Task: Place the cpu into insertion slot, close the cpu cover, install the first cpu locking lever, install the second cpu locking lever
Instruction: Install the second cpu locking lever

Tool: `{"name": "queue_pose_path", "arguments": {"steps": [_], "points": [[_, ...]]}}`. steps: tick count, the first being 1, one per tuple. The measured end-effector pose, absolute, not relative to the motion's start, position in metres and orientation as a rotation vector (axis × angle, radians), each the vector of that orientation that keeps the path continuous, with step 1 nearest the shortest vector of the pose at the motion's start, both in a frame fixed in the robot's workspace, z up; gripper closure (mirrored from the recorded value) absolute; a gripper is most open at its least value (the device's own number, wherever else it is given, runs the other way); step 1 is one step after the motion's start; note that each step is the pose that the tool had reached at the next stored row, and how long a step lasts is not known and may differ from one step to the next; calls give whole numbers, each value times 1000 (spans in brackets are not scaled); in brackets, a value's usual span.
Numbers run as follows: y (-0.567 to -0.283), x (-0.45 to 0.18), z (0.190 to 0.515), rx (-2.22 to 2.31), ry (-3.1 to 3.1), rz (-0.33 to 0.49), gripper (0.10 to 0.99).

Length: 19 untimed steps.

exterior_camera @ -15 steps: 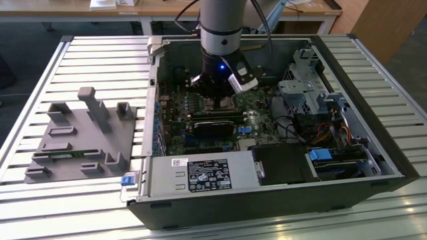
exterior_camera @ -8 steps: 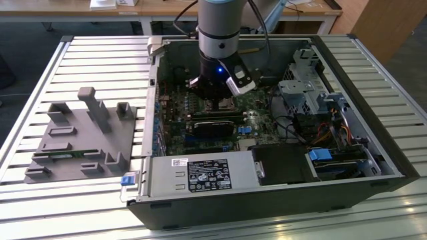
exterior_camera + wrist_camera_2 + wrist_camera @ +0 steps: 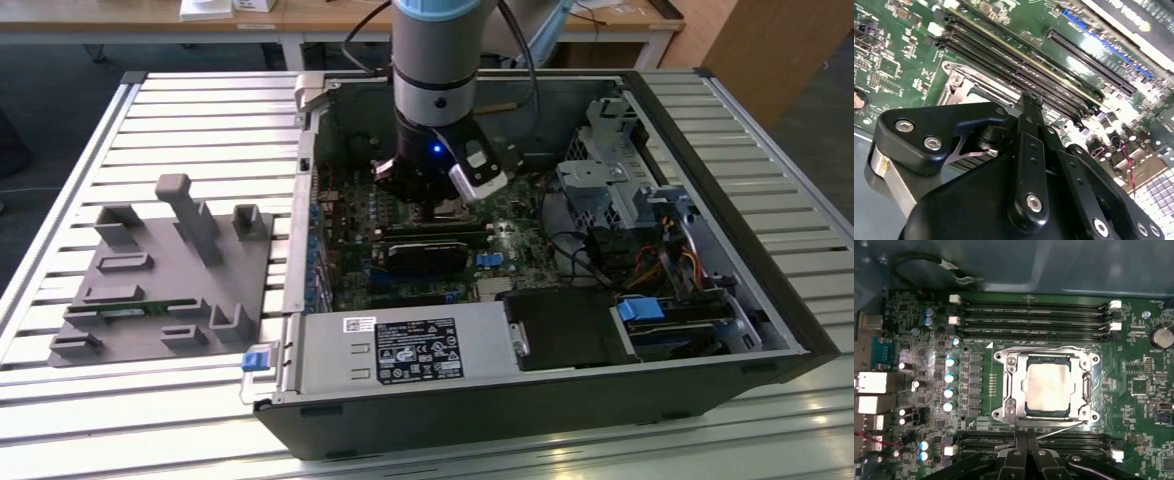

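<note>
One cpu (image 3: 1048, 389), its dull silver face up, sits in the insertion slot (image 3: 1010, 390) on the green motherboard (image 3: 979, 400). One cpu cover (image 3: 1046, 361), a silver frame with a square window, lies closed flat over the cpu's edges. Two thin locking levers flank the slot: one (image 3: 1029, 348) along the side toward the four-slot memory bank (image 3: 1034, 317), the other (image 3: 1064, 429) along the side toward the second memory bank (image 3: 1074, 440). The gripper (image 3: 1026, 442) hovers just past that second lever, its black fingers (image 3: 1019, 450) pressed together with nothing between them. In the exterior view the arm (image 3: 434, 70) reaches down into one open computer case (image 3: 747, 330) on the slatted counter (image 3: 187, 120); one grey fixture tray (image 3: 160, 290) lies beside the case.
</note>
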State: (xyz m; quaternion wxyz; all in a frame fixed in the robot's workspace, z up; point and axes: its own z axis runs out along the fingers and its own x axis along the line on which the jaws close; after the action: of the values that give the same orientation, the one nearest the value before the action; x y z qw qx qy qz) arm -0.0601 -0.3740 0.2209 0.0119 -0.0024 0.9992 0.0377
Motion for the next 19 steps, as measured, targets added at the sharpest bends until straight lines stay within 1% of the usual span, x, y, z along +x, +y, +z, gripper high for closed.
{"name": "queue_pose_path", "arguments": {"steps": [5,14,19], "points": [[-376,-65,219,-7,3115,135,980],[-376,-67,206,-7,3113,167,980],[-383,-70,206,-7,3111,202,980]]}}
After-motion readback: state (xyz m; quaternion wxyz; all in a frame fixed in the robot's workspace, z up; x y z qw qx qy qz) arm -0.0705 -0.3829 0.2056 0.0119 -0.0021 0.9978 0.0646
